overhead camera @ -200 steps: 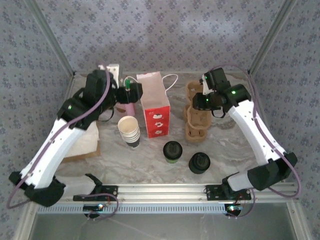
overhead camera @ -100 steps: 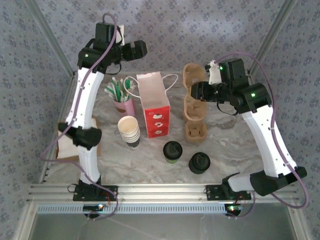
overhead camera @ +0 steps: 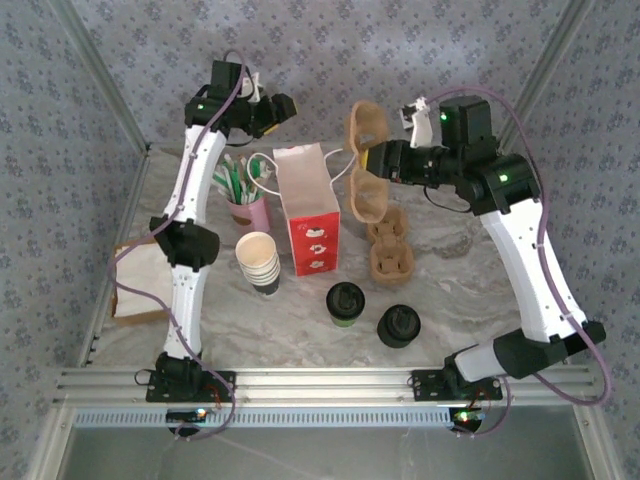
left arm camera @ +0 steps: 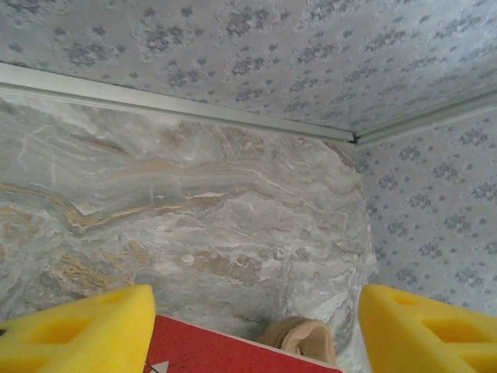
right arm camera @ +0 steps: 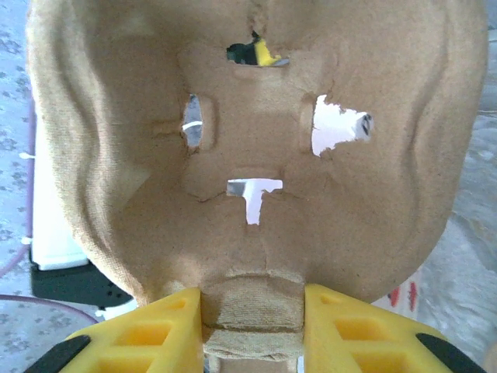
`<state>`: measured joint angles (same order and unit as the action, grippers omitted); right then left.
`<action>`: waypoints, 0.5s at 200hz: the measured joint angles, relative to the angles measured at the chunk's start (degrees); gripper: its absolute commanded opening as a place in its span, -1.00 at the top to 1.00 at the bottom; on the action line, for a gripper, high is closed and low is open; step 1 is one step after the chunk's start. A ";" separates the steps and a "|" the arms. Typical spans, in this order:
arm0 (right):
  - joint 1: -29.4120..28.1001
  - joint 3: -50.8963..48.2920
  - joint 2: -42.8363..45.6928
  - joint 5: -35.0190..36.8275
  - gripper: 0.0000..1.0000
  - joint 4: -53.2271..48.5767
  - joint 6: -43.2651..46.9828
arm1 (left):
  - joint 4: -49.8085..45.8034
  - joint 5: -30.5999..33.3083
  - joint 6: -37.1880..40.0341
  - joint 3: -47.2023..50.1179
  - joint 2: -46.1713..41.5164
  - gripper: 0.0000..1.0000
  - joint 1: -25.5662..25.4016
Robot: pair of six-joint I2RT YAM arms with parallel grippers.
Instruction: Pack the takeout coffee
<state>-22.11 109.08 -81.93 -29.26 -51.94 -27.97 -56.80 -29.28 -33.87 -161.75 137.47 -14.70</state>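
Top external: marbled table (overhead camera: 300, 322), floral walls (overhead camera: 330, 60); left tool (overhead camera: 279, 108) released; right tool (overhead camera: 373, 160) clenching carrier (overhead camera: 367, 125).

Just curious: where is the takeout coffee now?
In the top view, the takeout coffee stands front and centre, just left of the pile of black lids, near the red bag.

This is a robotics lab test cell dressed up as a café counter. A marble-patterned table (overhead camera: 300, 320) is boxed in by floral-wallpaper walls (overhead camera: 330, 60) on bare aluminium posts (overhead camera: 103, 80), and a left arm (overhead camera: 193, 185) and a right arm (overhead camera: 530, 250) are bolted to a metal rail (overhead camera: 330, 380). Café props stand on the table: takeout coffee (overhead camera: 345, 303), stacked paper cups (overhead camera: 258, 262), cardboard cup carriers (overhead camera: 390, 250) and a red paper bag (overhead camera: 312, 225).
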 measured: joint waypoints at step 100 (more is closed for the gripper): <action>-1.73 0.04 -8.11 -9.27 0.34 14.53 -9.84 | -0.02 -1.81 0.35 1.55 1.16 0.09 -4.70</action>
<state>-23.83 109.12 -90.04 -38.52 -37.41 -37.80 -56.82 -31.09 -33.52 -160.20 138.63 -19.40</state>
